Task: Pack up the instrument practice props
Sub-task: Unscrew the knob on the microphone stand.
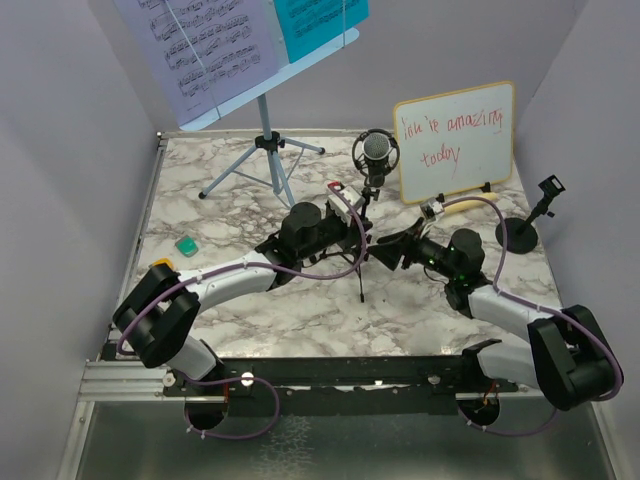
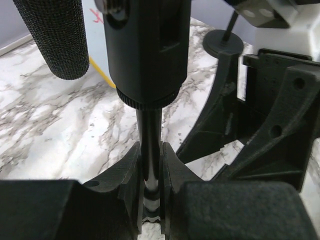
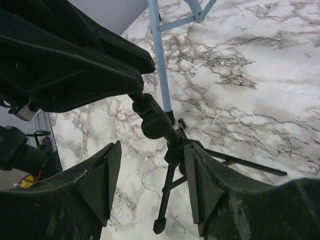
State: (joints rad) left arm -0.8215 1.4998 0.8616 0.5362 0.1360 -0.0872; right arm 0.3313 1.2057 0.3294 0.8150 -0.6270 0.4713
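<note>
The black studio microphone (image 1: 375, 150) stands on its small tripod (image 1: 362, 272) mid-table. My left gripper (image 1: 352, 232) is shut on the microphone's stand pole (image 2: 150, 122), jaws clamped on both sides in the left wrist view (image 2: 151, 152); the mesh head (image 2: 55, 35) shows at upper left. My right gripper (image 1: 388, 250) is open (image 3: 150, 175), its jaws straddling the tripod (image 3: 170, 190) without gripping it. The light-blue music rack (image 1: 265, 140) stands at the back left with the printed music sheet (image 1: 200, 45) and cyan sheet (image 1: 320, 22). The cream bar lies by the black round-base pole (image 1: 522, 233).
The wood-framed whiteboard (image 1: 455, 140) leans at the back right. A small green block (image 1: 186, 244) and an orange block (image 1: 160, 264) lie at the left. The rack's blue leg (image 3: 160, 55) runs just behind the tripod. Grey walls enclose the table.
</note>
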